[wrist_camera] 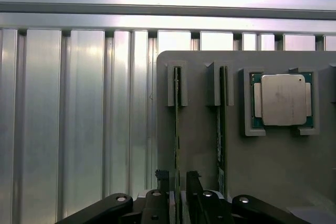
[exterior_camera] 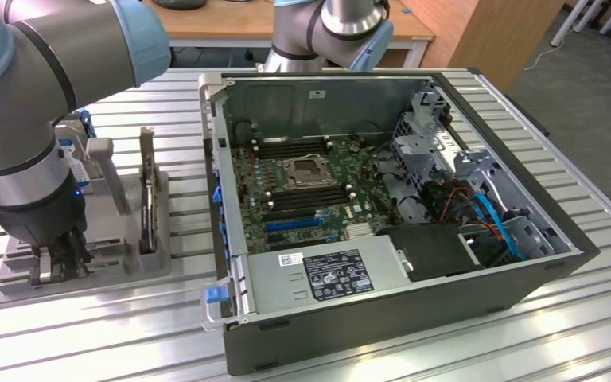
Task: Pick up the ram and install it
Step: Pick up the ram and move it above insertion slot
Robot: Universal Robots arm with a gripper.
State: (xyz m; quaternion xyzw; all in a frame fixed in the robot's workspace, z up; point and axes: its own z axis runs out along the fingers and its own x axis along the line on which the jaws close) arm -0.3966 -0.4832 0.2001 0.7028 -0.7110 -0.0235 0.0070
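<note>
- The long, thin green ram stick (wrist_camera: 177, 129) stands on edge in the grey slotted holder (wrist_camera: 199, 140), at 9 o'clock from the open black computer case (exterior_camera: 391, 326).
- Our hand (wrist_camera: 180, 182) straddles it, narrowly parted, apparently aligned to grip its flat faces.

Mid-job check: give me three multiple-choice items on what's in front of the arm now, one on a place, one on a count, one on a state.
1. Where is the gripper?
A. down at the grey tray
B. inside the computer case
C. above the power supply

2. How many green sticks stand on edge in the tray's slots?
A. one
B. two
C. four

3. How do the jaws stand?
A. shut on the processor
B. open, astride the ram
C. shut on nothing

Answers:
1 A: the arm reaches down onto the tray.
2 B: the wrist view shows the ram and a second stick.
3 B: one finger lies on each side of the ram's edge.
</note>
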